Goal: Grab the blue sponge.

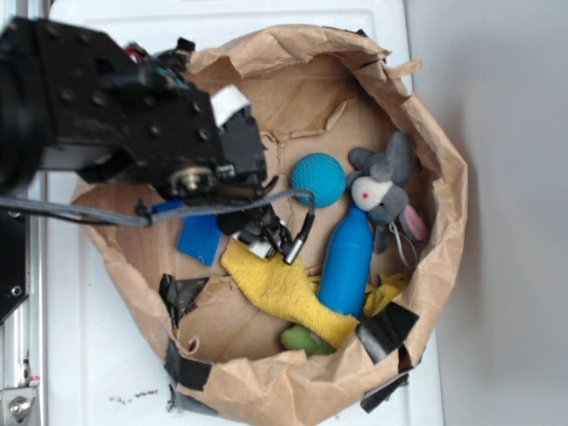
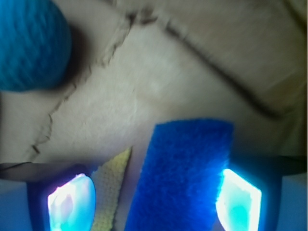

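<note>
The gripper [image 2: 154,199], fingers spread, straddles the blue sponge [image 2: 180,173] near the paper bag's [image 1: 444,177] left wall; it should descend squarely before closing.

Robot test bench, white tabletop [image 1: 80,355], taped brown paper bag [image 1: 444,177] of toys, metal rail [image 1: 22,355]

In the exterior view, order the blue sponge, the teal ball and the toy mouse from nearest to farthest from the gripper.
1. Blue sponge: directly under the gripper, at its left.
2. Teal ball: to the right, slightly up.
3. Toy mouse: farthest right, near the bag wall.
</note>
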Controlling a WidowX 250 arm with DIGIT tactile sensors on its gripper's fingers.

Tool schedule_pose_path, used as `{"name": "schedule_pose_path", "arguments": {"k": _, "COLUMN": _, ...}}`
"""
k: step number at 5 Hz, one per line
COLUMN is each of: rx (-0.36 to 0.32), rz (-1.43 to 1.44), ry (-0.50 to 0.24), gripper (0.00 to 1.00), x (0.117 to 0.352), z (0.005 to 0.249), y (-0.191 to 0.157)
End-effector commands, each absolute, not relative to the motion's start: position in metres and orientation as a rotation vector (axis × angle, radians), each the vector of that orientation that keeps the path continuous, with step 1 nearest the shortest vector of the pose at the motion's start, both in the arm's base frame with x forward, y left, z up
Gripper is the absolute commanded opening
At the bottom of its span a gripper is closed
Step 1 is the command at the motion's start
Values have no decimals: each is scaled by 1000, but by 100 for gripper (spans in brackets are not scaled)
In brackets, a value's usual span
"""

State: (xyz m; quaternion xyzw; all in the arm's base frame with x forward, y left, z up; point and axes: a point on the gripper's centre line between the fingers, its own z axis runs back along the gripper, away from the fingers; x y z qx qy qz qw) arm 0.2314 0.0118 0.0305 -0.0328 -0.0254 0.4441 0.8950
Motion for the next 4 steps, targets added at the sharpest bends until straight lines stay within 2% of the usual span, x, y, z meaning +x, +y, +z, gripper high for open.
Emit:
{"name": "schedule_pose_path", "arguments": {"k": 1, "rx": -75, "rz": 912, "ry": -77, "gripper": 100, "x": 234, "z": 24, "y": 11}}
{"name": "schedule_pose_path", "arguments": {"k": 3, "rx": -78, "rz": 900, "ry": -83, "gripper": 100, "x": 233, "z": 26, "y": 11}}
{"name": "schedule_pose_path", "arguments": {"k": 4, "rx": -93, "rz": 903, "ry": -52, "gripper": 0, "x": 234, "z": 27, "y": 13}}
